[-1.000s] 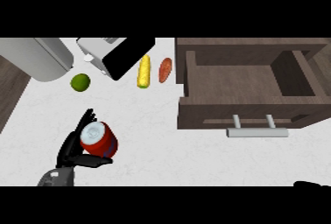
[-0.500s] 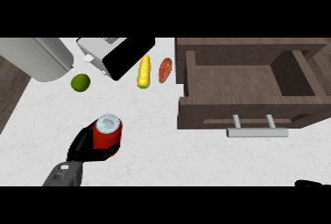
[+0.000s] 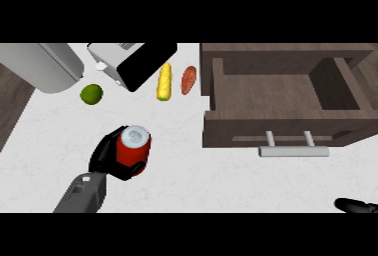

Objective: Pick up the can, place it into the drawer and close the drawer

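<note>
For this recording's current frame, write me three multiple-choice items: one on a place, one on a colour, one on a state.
1. Where is the can relative to the drawer?
A. inside it
B. to its left, in the left hand
C. behind it

2. What colour is the can's side?
A. red
B. green
C. yellow

3. What state is the drawer in?
A. shut
B. open with the can inside
C. open, nothing visible inside

Answers:
1 B: the hand's fingers curl round the can over the counter, left of the drawer.
2 A: its side is red below a pale top.
3 C: the drawer stands out from its front and its floor shows bare.
</note>
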`<action>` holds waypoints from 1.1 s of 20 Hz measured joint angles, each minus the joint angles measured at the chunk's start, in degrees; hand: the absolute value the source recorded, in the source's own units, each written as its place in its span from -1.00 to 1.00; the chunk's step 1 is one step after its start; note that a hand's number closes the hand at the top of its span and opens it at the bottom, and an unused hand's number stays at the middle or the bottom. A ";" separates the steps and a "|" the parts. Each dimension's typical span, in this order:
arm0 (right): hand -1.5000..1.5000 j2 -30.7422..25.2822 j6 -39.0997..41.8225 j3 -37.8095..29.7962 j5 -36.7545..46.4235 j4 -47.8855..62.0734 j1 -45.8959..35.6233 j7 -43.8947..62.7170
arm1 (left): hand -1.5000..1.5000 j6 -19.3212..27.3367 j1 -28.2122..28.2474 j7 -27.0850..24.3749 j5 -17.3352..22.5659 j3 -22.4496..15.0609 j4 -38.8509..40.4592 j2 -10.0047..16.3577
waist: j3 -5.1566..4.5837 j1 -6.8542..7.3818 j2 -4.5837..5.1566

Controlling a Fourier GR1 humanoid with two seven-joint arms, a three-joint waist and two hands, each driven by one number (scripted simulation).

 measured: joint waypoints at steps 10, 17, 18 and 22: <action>-1.00 0.03 -0.11 -0.42 0.20 -1.54 0.62 0.35 | 1.00 14.13 -11.59 3.02 5.47 5.71 3.75 -3.94 | -0.01 -0.39 0.07; -1.00 -0.45 0.24 -1.43 0.18 -1.25 0.66 0.38 | 1.00 18.02 -15.66 10.62 7.07 0.86 -2.60 -4.89 | 0.03 0.13 -0.17; -1.00 -0.94 -0.26 -1.85 0.28 -1.25 -0.20 1.31 | 1.00 18.32 -16.17 12.42 7.00 0.30 -4.65 -4.84 | 0.04 0.32 -0.23; -1.00 -0.94 -0.39 -1.68 0.32 -2.74 -0.05 2.28 | 1.00 21.35 -19.00 19.51 9.22 -4.41 -10.45 -5.20 | 0.05 0.21 -0.32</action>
